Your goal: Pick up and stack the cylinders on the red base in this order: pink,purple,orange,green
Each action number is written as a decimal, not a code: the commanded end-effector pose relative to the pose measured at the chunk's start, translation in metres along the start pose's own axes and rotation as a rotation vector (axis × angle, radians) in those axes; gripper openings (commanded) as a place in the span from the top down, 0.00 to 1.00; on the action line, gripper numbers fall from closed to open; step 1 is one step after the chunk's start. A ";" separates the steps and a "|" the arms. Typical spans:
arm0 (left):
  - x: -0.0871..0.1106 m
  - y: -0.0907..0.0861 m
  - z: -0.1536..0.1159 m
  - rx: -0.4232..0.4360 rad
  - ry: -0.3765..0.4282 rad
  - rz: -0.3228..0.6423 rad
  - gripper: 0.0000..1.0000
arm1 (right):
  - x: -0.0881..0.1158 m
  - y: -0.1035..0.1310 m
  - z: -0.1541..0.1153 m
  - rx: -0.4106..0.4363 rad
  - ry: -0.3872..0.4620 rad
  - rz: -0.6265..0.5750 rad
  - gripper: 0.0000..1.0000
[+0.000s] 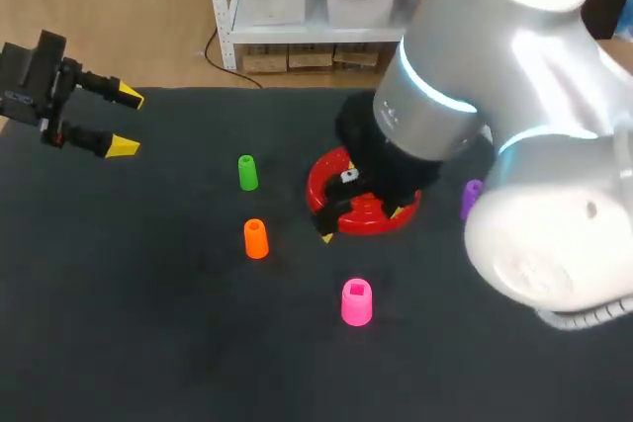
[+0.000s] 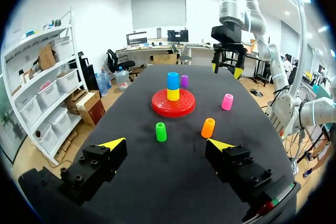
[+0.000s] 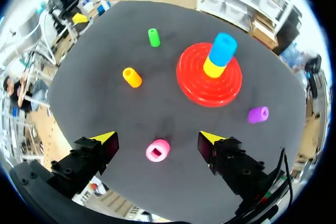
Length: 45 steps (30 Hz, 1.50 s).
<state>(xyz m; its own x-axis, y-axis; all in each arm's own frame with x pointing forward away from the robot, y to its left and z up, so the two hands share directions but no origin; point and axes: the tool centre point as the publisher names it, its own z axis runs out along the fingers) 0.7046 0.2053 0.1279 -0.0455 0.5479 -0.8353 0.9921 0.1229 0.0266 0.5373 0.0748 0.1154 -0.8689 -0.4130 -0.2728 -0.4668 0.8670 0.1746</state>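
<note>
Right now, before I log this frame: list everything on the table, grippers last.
table: 1, black, under everything
red base: 1, red, mid-table
yellow cylinder: 1, yellow, on the base
blue cylinder: 1, blue, stacked on the yellow one
pink cylinder: 1, pink, on the table, near side of the base
purple cylinder: 1, purple, on the table, right of the base
orange cylinder: 1, orange, on the table, left of the base
green cylinder: 1, green, left of the base, beyond the orange
left gripper: 1, yellow tips, open, empty, far left
right gripper: 1, yellow tips, open, empty, raised, pink cylinder ahead of it
</note>
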 end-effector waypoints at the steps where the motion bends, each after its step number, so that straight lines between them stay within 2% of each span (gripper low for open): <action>1: 0.001 -0.001 0.000 -0.002 -0.002 0.002 0.00 | 0.015 -0.003 0.000 0.023 -0.093 0.036 0.00; 15: 0.001 -0.001 0.000 -0.002 -0.002 0.002 0.00 | 0.015 -0.003 0.000 0.023 -0.093 0.036 0.00; 17: 0.001 -0.001 0.000 -0.002 -0.002 0.002 0.00 | 0.014 -0.003 0.007 0.047 -0.021 0.011 0.00; 21: 0.001 -0.001 0.000 -0.002 -0.002 0.002 0.00 | 0.026 0.003 0.019 0.079 0.061 0.000 0.00; 30: 0.001 -0.001 0.000 -0.002 -0.002 0.002 0.00 | 0.053 0.031 0.045 0.047 0.157 -0.025 0.00; 35: 0.001 -0.001 0.000 -0.002 -0.002 0.002 0.00 | 0.063 0.035 0.054 0.101 0.221 0.019 0.00; 40: 0.001 -0.001 0.000 -0.002 -0.002 0.002 0.00 | 0.057 0.028 0.056 0.166 0.223 0.064 0.00; 45: 0.001 -0.001 0.000 -0.002 -0.002 0.002 0.00 | 0.057 0.019 0.061 0.180 0.218 0.100 0.00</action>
<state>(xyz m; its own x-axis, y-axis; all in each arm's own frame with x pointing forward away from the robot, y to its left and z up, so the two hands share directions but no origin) 0.7046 0.2052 0.1280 -0.0454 0.5477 -0.8355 0.9921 0.1229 0.0267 0.4860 0.0839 0.0498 -0.9320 -0.3585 -0.0528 -0.3595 0.9331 0.0105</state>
